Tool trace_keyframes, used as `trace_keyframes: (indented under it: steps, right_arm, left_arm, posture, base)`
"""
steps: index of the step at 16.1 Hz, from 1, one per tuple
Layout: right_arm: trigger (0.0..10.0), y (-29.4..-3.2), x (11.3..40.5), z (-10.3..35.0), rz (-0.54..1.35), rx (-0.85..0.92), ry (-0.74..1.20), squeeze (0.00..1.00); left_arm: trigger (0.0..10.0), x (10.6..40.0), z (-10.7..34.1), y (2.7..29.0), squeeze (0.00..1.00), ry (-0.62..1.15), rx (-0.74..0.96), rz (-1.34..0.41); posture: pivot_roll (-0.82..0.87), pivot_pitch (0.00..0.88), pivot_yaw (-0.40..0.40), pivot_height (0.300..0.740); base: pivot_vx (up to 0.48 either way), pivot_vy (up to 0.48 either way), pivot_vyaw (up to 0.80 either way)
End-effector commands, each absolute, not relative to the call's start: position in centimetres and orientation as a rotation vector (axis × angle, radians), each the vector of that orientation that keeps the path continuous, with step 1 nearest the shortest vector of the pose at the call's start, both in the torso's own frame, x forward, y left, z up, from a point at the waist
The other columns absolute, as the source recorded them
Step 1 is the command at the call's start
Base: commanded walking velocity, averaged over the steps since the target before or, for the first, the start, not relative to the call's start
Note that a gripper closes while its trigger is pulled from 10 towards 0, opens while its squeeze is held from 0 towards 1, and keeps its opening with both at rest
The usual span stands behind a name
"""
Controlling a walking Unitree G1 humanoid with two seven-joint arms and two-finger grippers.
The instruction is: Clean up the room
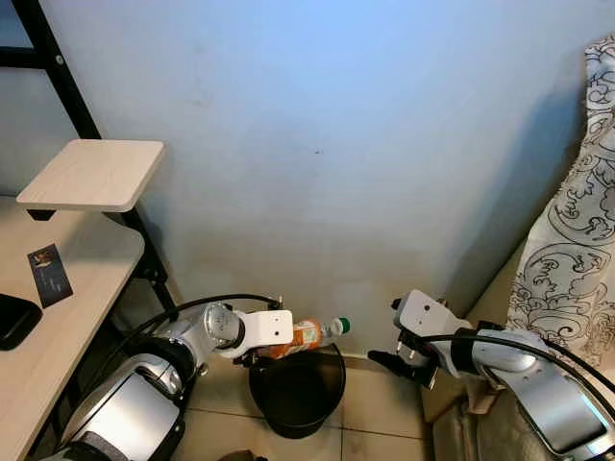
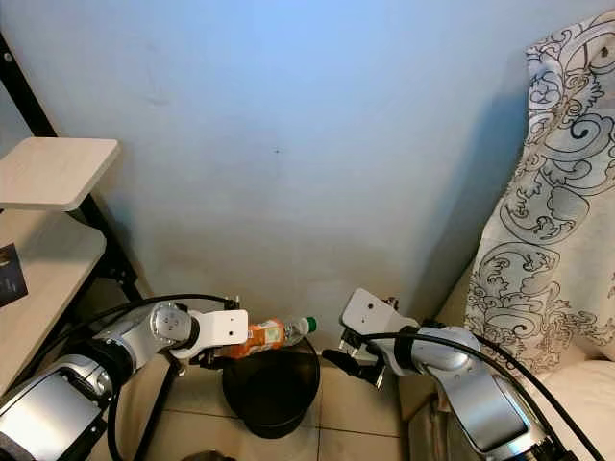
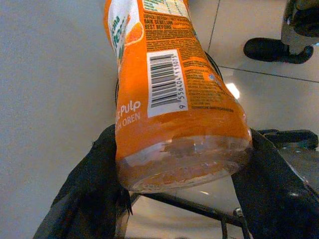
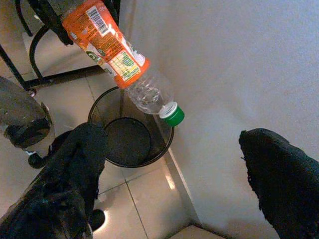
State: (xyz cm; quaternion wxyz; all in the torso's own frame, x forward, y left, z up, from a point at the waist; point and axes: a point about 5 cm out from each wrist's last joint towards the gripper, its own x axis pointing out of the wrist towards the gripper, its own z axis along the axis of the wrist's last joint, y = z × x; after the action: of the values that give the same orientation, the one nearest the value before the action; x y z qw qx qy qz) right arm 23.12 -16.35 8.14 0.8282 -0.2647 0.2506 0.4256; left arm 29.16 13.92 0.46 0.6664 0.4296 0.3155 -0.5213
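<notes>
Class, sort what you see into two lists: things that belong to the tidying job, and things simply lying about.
Job in hand:
left gripper
orange drink bottle
black waste bin

Lying about:
patterned curtain
wooden desk
dark card
idle right gripper

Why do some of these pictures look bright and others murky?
Left eye view: even light on the wall, with a shadow by the curtain. Left wrist view: the bottle is close and sharp, and glare shines off the floor tile. Right wrist view: the right hand's fingers are dark and blurred, the bin shadowed inside.
</notes>
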Motion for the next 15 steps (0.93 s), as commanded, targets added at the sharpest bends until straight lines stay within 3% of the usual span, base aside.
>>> trace_keyframes:
  steps: [1,2,3,15]
  right_arm:
    - [10.0,-15.9,23.4,8.3,0.925,-0.57,0.514,0.0]
    - [10.0,-15.9,23.4,8.3,0.926,-0.569,0.511,0.0]
    - [10.0,-15.9,23.4,8.3,0.926,-0.57,0.51,0.0]
    - [10.0,-15.8,23.8,8.3,0.924,-0.571,0.503,0.0]
  left_arm:
    - [10.0,29.4,0.7,14.3,0.0,0.719,0.974,-1.161]
    - [10.0,29.4,0.7,14.4,0.43,0.731,0.972,-1.164]
    - [10.0,29.4,0.7,14.5,1.0,0.733,0.973,-1.164]
    - [10.0,29.1,0.6,15.4,1.0,0.798,0.966,-1.191]
  posture:
    - [-0.12,0.0,0.013,0.74]
    - [-0.12,0.0,0.013,0.74]
    - [-0.12,0.0,0.013,0.74]
    - [-0.12,0.0,0.007,0.74]
  base:
    - [0.0,0.0,0.0]
    - [0.0,0.0,0.0]
    - [0.0,0.0,0.0]
    - [0.0,0.0,0.0]
